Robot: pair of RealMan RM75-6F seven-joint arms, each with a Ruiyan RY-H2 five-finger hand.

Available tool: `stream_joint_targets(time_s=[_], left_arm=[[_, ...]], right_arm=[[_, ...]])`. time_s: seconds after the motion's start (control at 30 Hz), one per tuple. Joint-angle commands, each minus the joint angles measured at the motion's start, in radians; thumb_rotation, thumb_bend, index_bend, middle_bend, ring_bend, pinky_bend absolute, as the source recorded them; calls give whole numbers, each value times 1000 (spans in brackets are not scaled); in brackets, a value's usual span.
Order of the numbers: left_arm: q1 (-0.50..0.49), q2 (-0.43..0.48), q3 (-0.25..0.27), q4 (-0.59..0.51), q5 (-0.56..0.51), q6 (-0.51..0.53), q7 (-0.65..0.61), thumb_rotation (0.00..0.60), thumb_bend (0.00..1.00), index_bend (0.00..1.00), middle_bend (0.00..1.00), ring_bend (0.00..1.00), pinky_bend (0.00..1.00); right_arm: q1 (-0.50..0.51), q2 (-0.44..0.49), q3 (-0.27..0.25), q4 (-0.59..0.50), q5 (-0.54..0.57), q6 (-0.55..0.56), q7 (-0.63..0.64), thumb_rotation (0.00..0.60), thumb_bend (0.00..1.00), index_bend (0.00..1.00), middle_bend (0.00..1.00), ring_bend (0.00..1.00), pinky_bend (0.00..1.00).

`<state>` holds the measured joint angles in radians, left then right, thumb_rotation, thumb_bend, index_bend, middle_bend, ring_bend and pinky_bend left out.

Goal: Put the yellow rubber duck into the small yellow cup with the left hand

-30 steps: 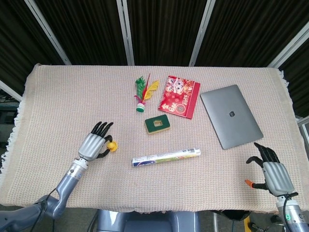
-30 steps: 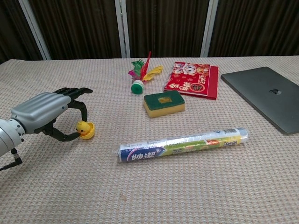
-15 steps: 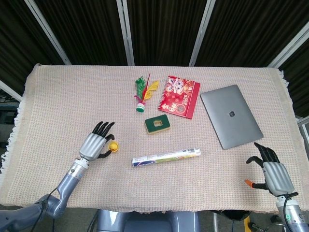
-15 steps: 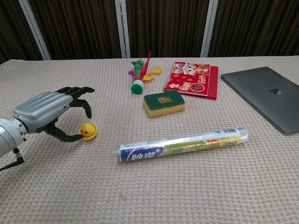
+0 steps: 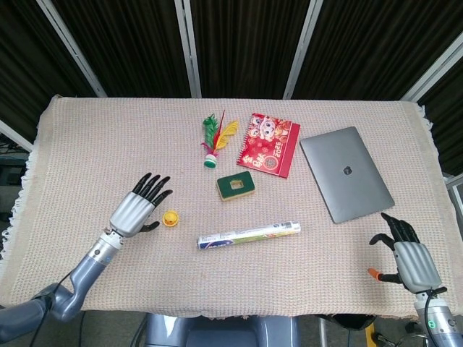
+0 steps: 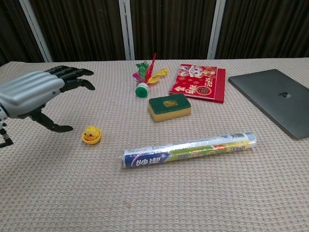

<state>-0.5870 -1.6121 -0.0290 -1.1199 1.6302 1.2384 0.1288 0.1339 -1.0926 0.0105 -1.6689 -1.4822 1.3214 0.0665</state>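
The yellow rubber duck (image 6: 90, 133) sits inside the small yellow cup (image 6: 92, 139) on the cloth, left of centre; in the head view the duck and cup (image 5: 170, 217) read as one yellow spot. My left hand (image 5: 134, 212) (image 6: 36, 94) hovers just left of the cup with its fingers spread, holding nothing and clear of the duck. At the table's near right corner, my right hand (image 5: 406, 256) hovers with fingers loosely apart and empty; the chest view does not show it.
A foil-wrapped roll (image 6: 187, 149) lies right of the cup. Behind it are a green-and-yellow sponge (image 6: 169, 107), a feather shuttlecock (image 6: 146, 79), a red calendar book (image 6: 199, 83) and a grey laptop (image 6: 277, 100). A small orange object (image 5: 373, 273) lies by my right hand.
My left hand let go of the duck, opened its fingers and lifted away to the left. The duck now sits alone in the cup. The right hand stayed still.
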Motion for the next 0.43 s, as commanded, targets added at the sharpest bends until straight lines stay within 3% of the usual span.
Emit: stream_joint_targets(time_s=[0.03,0.1,0.27,0.43], left_arm=[[21,199,52,-142,111,109,104,600,132,153,0,0,0],[62,305,85,-229,135,157,132,600,119,127,0,0,0],[195,459,153,-397,97,249,147,600,90,84,0,0,0],[310,449,179,-412,60,340,97,600,84,75,0,0,0]], right_arm=[[2,-4,-4,24,-25,15,-52,600,0,419,11,0,0],[2,-10,-6,29,-36,22,-73,600,0,420,11,0,0],[2,-12,-6,27,-36,22,-77,600,0,420,11,0,0],[1,-13,-5,18,-28,21,-77,600,0,420,11,0,0]])
